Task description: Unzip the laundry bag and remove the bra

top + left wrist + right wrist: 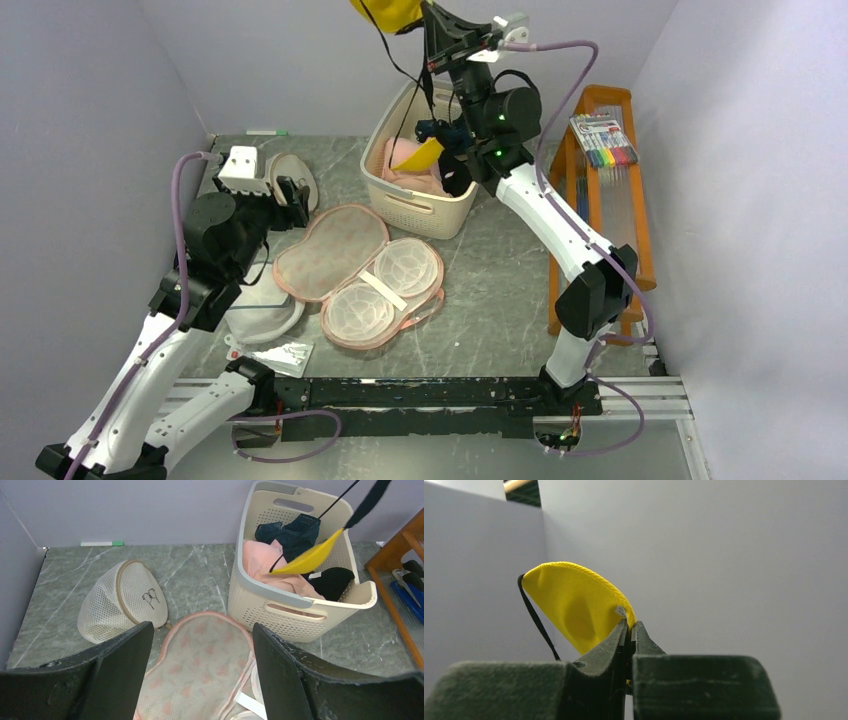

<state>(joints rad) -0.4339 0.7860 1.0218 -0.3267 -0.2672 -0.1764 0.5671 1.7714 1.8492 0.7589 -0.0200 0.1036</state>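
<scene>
Bra (574, 605) is pinched by one cup in the closed right jaws and hangs at a slant over the basket (420, 212), while the open, empty left jaws hover by the laundry bag (330, 250).

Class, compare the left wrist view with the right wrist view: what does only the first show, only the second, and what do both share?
Only the left wrist view: the open left tool, the peach-pink printed fabric laundry bag, a white mesh dome bag and a cream perforated plastic basket of clothes. Only the right wrist view: the right tool shut on the bright yellow padded bra, against a plain wall. Both: that bra, its cup and black strap dangling over the basket in the first.
</scene>
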